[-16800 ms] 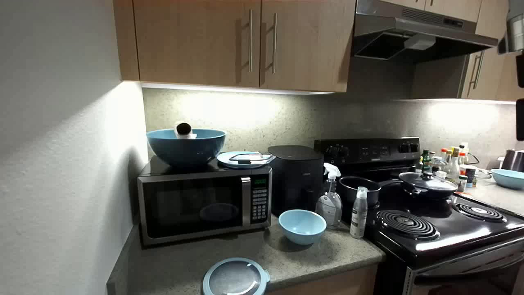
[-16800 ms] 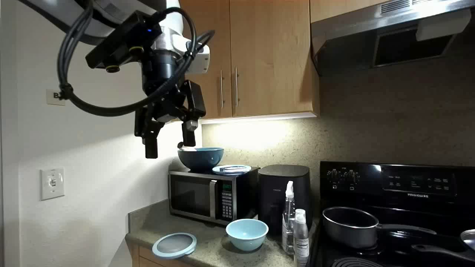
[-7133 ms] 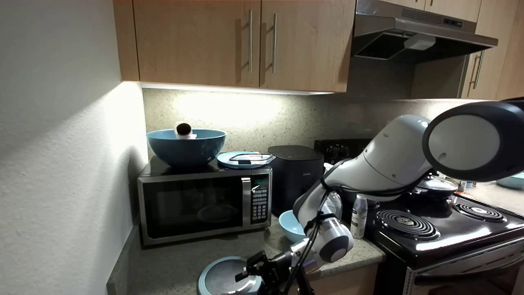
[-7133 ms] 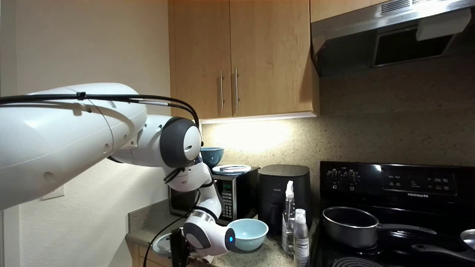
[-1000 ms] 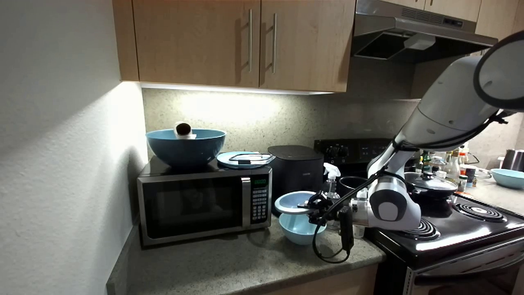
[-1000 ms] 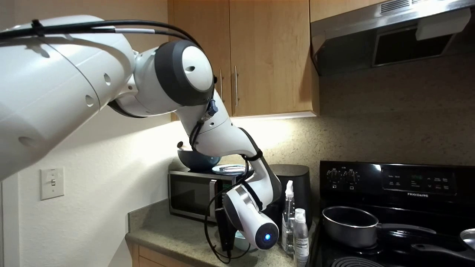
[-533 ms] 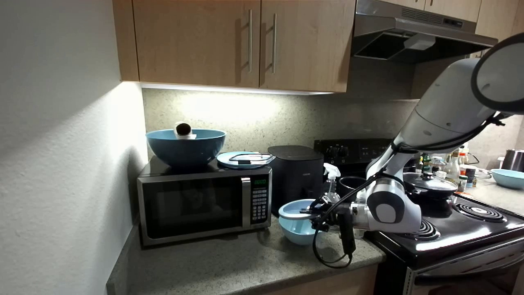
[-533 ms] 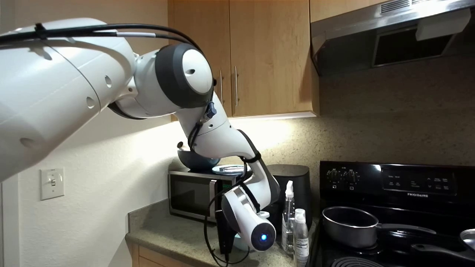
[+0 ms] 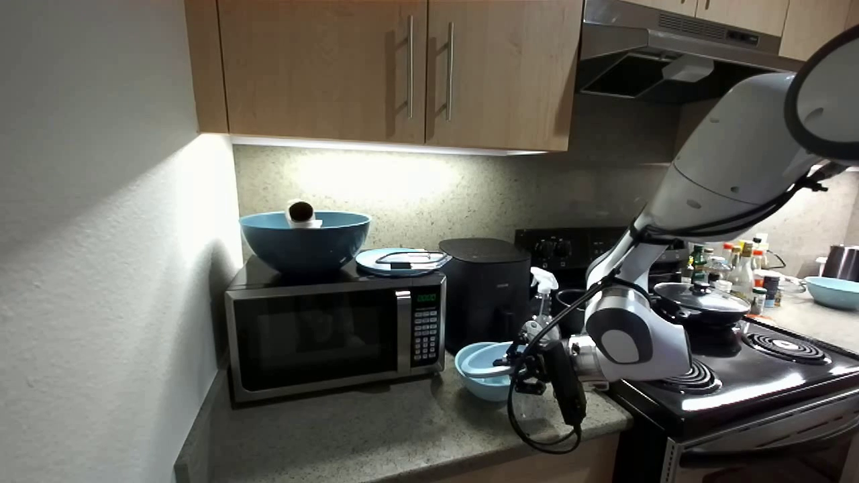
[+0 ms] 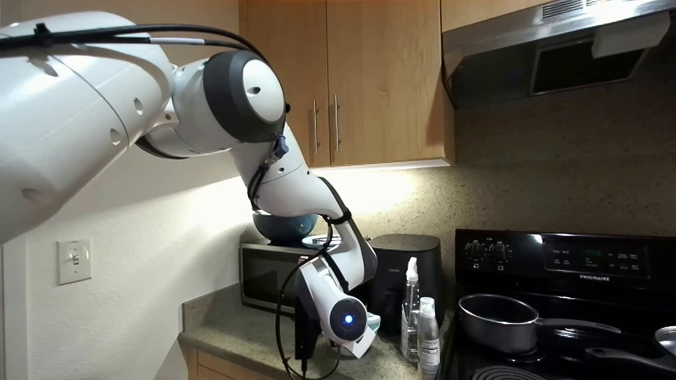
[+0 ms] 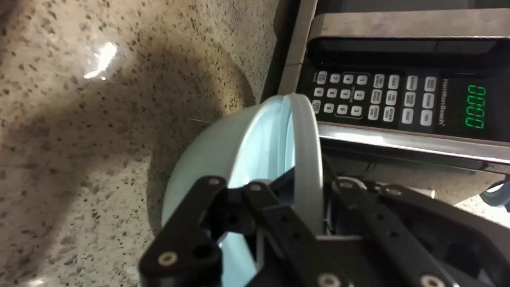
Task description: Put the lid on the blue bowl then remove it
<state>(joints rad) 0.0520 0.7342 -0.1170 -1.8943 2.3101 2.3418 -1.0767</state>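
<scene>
Evidently the fingers (image 11: 285, 187) pinched the lid (image 11: 306, 159), mid-frame in the wrist view, aslant over the bowl (image 11: 203, 159) at left; the gap widened toward the fingers, so that side likely needed lowering.

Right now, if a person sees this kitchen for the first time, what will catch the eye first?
Most likely the big white arm, which spans from the left edge to the middle in an exterior view. Next, in the wrist view, the claw grips the lid, tilted at the mouth of the light-blue bowl. The microwave also shows a glowing green display there, upper right.
</scene>
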